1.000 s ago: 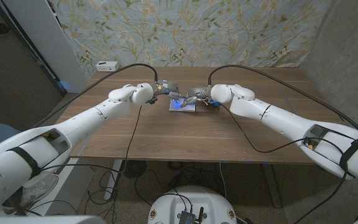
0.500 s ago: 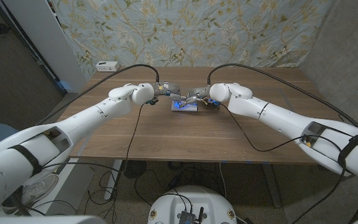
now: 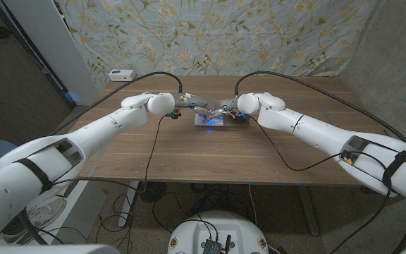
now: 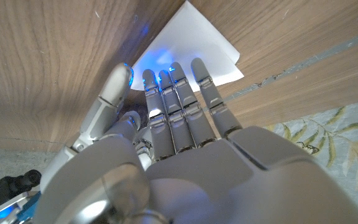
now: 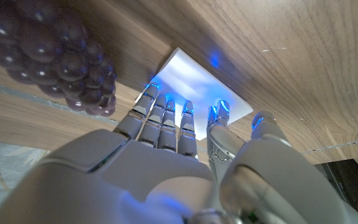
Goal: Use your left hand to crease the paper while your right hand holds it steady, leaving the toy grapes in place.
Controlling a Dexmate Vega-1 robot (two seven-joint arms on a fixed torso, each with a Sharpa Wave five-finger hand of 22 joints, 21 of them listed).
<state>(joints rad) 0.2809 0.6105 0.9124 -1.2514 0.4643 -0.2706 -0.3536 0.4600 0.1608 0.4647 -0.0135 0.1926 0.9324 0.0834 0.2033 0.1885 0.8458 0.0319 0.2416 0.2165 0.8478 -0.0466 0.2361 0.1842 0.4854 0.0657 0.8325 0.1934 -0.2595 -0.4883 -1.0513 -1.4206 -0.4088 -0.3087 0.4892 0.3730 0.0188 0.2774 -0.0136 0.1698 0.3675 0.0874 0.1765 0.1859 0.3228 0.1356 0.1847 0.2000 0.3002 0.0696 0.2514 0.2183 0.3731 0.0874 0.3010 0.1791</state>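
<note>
Wooden surface (image 3: pixel 210 152) centre-frame: both hands' straight fingers (image 4: pixel 178 93) press the paper (image 3: pixel 209 121), grasping nothing; left should stroke firmly.

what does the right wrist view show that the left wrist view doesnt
The right wrist view shows the dark purple toy grapes beside the paper, with the right hand reaching onto the sheet. The left wrist view shows the left hand with fingertips on the paper, and floral cloth at the picture's edge. Both share the white paper on the wooden table.
</note>
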